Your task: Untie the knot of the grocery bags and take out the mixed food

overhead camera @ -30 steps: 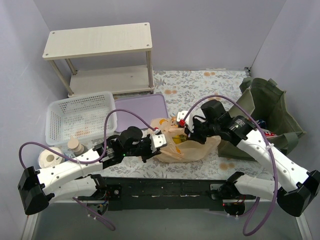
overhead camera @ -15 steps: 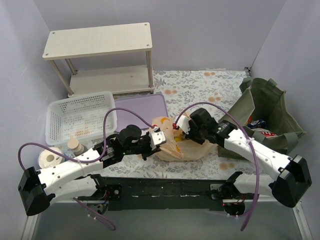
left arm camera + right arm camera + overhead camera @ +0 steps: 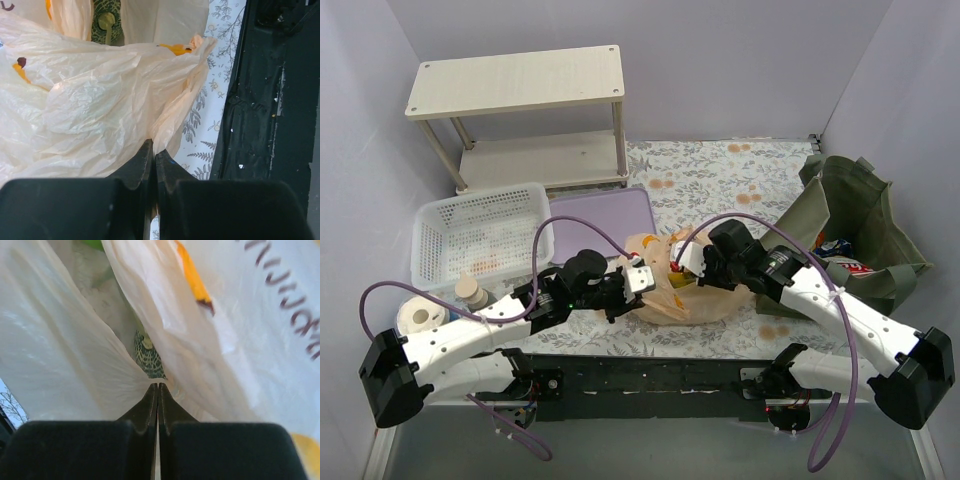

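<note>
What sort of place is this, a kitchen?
Likely a lab test booth: plain walls box in a floral-clothed table, two robot arms bolted at its edge, staged shelf and grocery bag.

Walls (image 3: 740, 60): were plain pale lavender, closing three sides.
Counter (image 3: 720, 170): was covered in a grey leaf-print cloth (with a few orange blotches).
Shelf (image 3: 515, 80): stood far left, pale wood, two tiers.
Light: was even.
</note>
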Available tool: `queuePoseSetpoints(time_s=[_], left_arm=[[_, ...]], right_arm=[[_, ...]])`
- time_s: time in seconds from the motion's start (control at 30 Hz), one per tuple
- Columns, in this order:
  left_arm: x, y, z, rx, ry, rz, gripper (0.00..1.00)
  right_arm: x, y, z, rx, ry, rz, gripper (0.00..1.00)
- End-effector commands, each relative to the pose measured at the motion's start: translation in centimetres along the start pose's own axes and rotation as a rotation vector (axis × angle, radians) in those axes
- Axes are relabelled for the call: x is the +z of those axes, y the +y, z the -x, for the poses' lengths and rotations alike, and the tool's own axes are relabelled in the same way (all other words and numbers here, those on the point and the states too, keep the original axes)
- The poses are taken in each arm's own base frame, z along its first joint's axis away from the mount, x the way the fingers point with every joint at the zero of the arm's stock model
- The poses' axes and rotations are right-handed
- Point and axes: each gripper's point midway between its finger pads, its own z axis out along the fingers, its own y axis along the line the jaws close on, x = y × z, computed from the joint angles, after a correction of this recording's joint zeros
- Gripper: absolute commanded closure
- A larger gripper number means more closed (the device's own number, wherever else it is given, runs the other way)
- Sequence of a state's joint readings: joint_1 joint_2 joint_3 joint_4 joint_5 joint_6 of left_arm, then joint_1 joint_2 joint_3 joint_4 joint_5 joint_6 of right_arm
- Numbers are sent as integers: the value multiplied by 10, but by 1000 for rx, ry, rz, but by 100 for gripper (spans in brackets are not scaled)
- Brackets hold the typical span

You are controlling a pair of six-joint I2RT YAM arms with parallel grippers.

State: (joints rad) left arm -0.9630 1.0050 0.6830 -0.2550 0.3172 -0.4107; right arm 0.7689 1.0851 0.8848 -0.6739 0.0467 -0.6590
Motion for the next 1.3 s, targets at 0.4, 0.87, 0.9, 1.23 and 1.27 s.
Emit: queuePoseSetpoints(time_s=[0.4, 0.87, 0.9, 1.23, 1.27], left_arm=[[7, -8, 7, 10, -60, -57, 100], [7, -6, -6, 13, -43, -37, 100], [8, -6, -7, 8, -42, -34, 100], [8, -5, -3, -7, -33, -37, 100], [7, -7, -5, -12, -24, -42, 100]], right_arm=[[2, 24, 42, -730, -241, 208, 80], [35, 34, 38, -724, -229, 288, 67], [37, 33, 40, -714, -234, 283, 67], [72, 14, 38, -588, -182, 160, 65], [73, 12, 38, -581, -180, 146, 65]])
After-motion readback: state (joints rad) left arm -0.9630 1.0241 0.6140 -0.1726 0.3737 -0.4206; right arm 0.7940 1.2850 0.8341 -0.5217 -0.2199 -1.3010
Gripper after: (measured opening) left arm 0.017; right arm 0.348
